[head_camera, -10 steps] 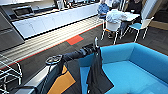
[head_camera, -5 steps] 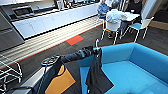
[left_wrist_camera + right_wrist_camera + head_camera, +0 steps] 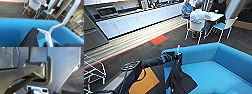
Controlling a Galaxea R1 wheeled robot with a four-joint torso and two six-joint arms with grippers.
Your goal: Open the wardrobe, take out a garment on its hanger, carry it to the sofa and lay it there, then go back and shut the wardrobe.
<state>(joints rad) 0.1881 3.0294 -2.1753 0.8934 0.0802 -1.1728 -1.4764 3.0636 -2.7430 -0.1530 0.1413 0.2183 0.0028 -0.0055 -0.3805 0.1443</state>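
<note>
- Left arm (image 3: 151, 62) reaches in from the left of the head view and ends over the near corner of the sofa (image 3: 224, 72).
- Left gripper (image 3: 177, 57) is opening at the hanger (image 3: 178, 49); the white hook stands up above it, nearly upright.
- Shirt (image 3: 180, 78) hangs from the hanger below the gripper, black and slack. Its lower part drapes over the front corner of the sofa seat, but whether it rests on the cushion cannot be told.
- Left wrist view: the hanger (image 3: 58, 25) runs close past the camera, white, with its bar branching off to one side; the shirt (image 3: 30, 40) folds over that bar. The sofa (image 3: 13, 32) back and seat lie directly behind both.
- Sofa: turquoise, curved back, wide flat seat.
- Right gripper: the right wrist view shows robot parts close up over dark floor (image 3: 75, 82); its jaws are wide open.
- Floor: dark carpet with an orange-red patch (image 3: 159, 39) and a pale striped strip along a long white counter (image 3: 134, 21).
- Background: people (image 3: 197, 15) seated at a white table (image 3: 215, 16) on white chairs (image 3: 195, 28), well apart from the sofa.
- A white wire rack (image 3: 92, 72) stands at the left edge of the head view.
</note>
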